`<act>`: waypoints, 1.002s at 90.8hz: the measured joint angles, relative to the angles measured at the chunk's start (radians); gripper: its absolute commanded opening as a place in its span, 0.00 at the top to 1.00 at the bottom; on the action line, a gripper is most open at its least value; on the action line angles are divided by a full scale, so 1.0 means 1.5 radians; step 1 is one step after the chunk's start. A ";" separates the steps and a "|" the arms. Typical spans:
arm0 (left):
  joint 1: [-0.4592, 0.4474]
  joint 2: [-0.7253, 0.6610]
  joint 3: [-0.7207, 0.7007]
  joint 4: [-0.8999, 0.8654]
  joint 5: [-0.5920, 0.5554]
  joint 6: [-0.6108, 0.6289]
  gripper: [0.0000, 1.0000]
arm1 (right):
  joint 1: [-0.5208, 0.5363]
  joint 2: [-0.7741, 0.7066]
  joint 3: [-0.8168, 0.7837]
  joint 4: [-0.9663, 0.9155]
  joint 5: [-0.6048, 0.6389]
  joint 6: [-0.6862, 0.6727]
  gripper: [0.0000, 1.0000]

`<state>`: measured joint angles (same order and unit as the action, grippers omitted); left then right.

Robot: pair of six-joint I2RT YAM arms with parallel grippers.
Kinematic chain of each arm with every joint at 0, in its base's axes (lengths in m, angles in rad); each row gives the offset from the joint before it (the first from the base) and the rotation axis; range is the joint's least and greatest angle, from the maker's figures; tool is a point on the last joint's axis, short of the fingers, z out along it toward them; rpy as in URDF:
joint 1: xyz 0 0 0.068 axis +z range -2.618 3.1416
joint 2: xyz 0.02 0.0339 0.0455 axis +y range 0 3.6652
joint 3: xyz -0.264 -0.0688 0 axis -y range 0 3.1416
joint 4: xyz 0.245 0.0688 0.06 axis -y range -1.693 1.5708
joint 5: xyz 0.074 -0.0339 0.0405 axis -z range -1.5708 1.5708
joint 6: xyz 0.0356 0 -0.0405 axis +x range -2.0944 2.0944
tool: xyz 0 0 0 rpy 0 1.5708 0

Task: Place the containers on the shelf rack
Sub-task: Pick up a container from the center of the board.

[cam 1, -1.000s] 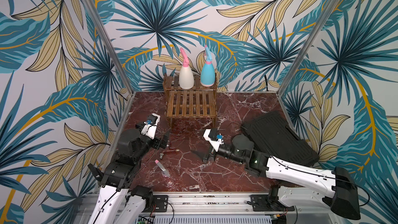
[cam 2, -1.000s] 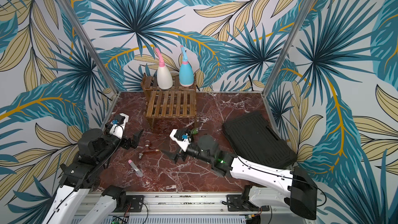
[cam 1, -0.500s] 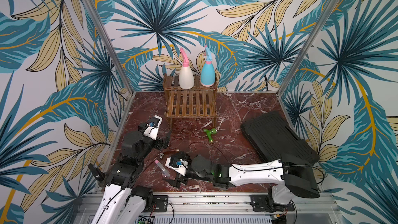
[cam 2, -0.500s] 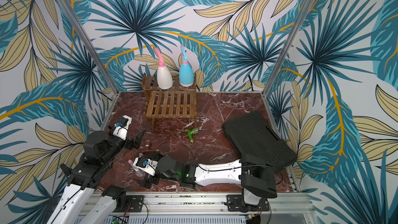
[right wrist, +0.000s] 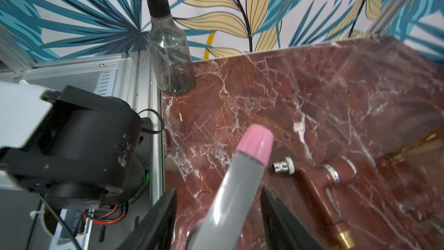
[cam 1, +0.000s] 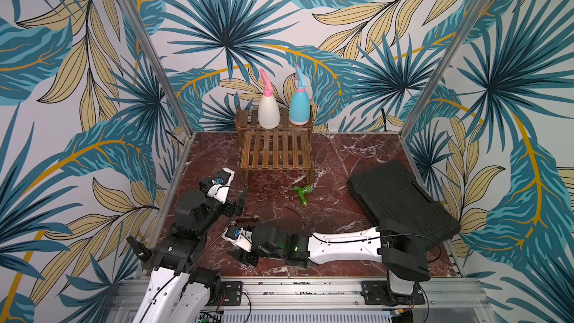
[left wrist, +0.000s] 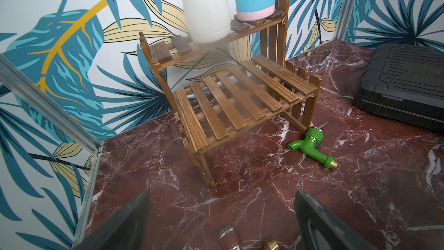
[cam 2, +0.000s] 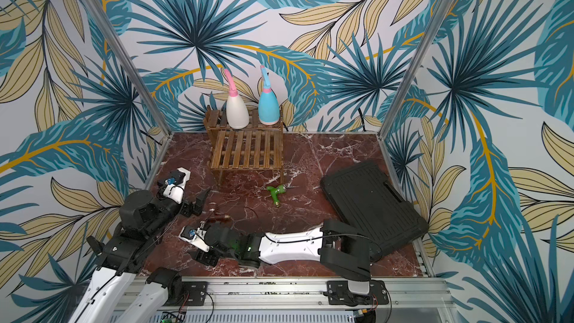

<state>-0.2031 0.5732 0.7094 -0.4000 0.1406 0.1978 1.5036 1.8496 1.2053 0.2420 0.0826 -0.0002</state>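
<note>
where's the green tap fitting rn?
In both top views the green tap fitting lies on the marble floor, right by the right front leg of the shelf rack, between it and the black case.

Red marble tabletop (cam 1: 341,156) carries directly: wooden shelf rack (cam 1: 275,153) at rear, black ribbed case (cam 1: 400,200) at right, green tap fitting (cam 1: 302,192) near the rack, brown brass-tipped fitting (right wrist: 324,183), pink-tipped grey tube, clear black-trigger spray bottle (right wrist: 171,58) upright at an edge.
</note>
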 measured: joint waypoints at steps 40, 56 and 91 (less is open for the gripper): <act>0.000 -0.017 -0.002 0.000 0.014 0.000 0.00 | 0.000 -0.001 -0.003 -0.025 0.018 0.018 0.77; 0.000 -0.023 -0.002 0.001 0.016 -0.002 0.00 | 0.000 -0.055 -0.066 -0.008 0.051 0.030 0.78; 0.001 -0.046 -0.005 0.026 0.081 0.000 0.00 | -0.004 -0.304 -0.209 -0.079 0.209 0.135 0.79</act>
<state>-0.2020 0.5037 0.7025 -0.3611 0.2623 0.1978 1.4971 1.3933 0.8917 0.1242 0.3962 0.2020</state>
